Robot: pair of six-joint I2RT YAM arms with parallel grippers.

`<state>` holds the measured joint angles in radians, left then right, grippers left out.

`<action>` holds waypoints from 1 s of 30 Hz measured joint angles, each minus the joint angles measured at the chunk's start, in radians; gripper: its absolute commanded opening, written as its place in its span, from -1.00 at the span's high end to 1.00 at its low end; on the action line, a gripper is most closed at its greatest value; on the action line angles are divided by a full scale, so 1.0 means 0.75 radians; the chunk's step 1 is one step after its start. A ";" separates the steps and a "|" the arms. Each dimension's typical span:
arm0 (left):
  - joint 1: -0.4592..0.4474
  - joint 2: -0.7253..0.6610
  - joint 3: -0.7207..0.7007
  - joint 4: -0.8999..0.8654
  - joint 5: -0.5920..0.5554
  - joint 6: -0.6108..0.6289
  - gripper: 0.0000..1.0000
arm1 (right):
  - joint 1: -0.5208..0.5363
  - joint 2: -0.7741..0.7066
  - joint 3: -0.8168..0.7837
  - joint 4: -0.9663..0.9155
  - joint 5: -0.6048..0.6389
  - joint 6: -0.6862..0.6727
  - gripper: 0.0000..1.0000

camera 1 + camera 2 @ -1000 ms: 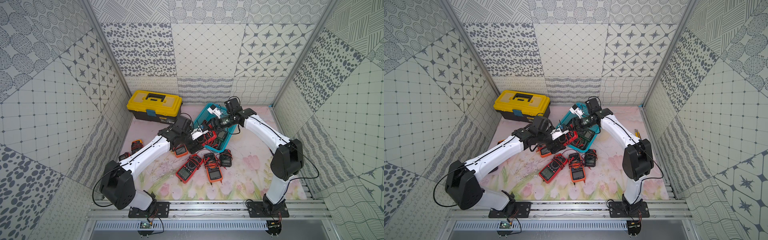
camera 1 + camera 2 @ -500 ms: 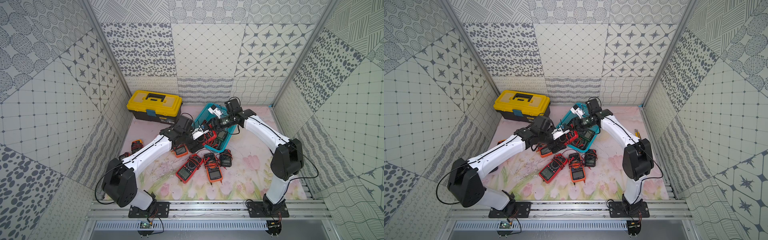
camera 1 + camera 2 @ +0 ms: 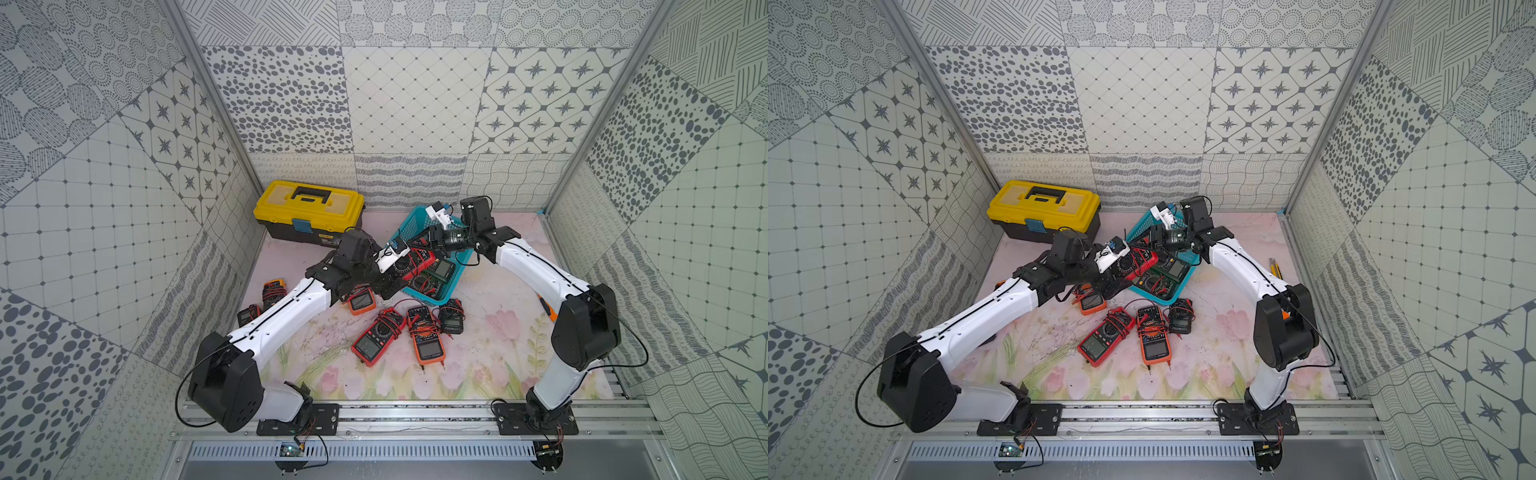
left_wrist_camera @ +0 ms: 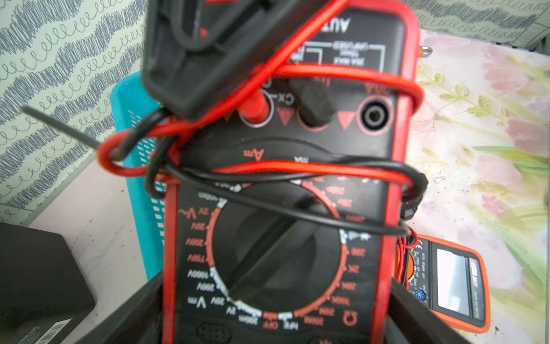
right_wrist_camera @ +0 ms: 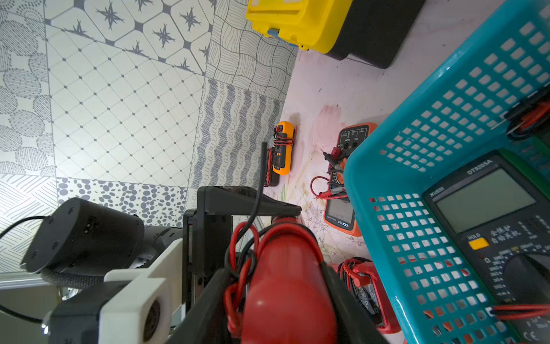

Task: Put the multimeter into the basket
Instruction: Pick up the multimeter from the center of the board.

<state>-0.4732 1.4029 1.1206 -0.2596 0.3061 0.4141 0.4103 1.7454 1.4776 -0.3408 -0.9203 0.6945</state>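
Multimeter [image 3: 409, 262] over basket's [image 3: 405, 226] left rim. The right end effector [image 3: 430, 249] clamps its right end. The left end effector [image 3: 401, 268], jaws wide, flanks it; grip unclear.

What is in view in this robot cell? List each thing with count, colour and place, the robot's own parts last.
Plastic toolbox with yellow lid: one, yellow and black, back left.
Perforated plastic basket: one, turquoise, back centre.
Dark green multimeter: at least one, inside the basket.
Red multimeter wrapped in leads: one, over the basket's edge.
Loose multimeters: six; orange, red, orange, black before the basket; orange, black by the left arm's side wall.
Slim tools, perhaps knives: at least two, orange and yellow, right side.
Floral mat: one, pink, under everything.
Right end effector: one, black, shut on the red multimeter.
Left end effector: one, black, flanking it.
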 measured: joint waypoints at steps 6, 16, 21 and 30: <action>0.016 -0.022 -0.041 0.101 0.055 -0.028 -0.98 | -0.034 -0.036 -0.074 0.107 -0.008 0.128 1.00; 0.049 0.013 -0.061 0.227 0.176 -0.027 -0.98 | -0.077 -0.103 -0.185 0.244 0.004 0.268 1.00; 0.073 0.056 -0.073 0.283 0.252 -0.024 -0.98 | -0.090 -0.117 -0.194 0.193 0.044 0.245 1.00; 0.143 0.096 -0.102 0.392 0.462 -0.008 -0.98 | -0.132 -0.163 -0.241 0.153 0.036 0.246 1.00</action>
<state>-0.3656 1.4750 1.0443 0.0345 0.6529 0.4080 0.3115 1.6230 1.2972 -0.2260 -0.8936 0.8787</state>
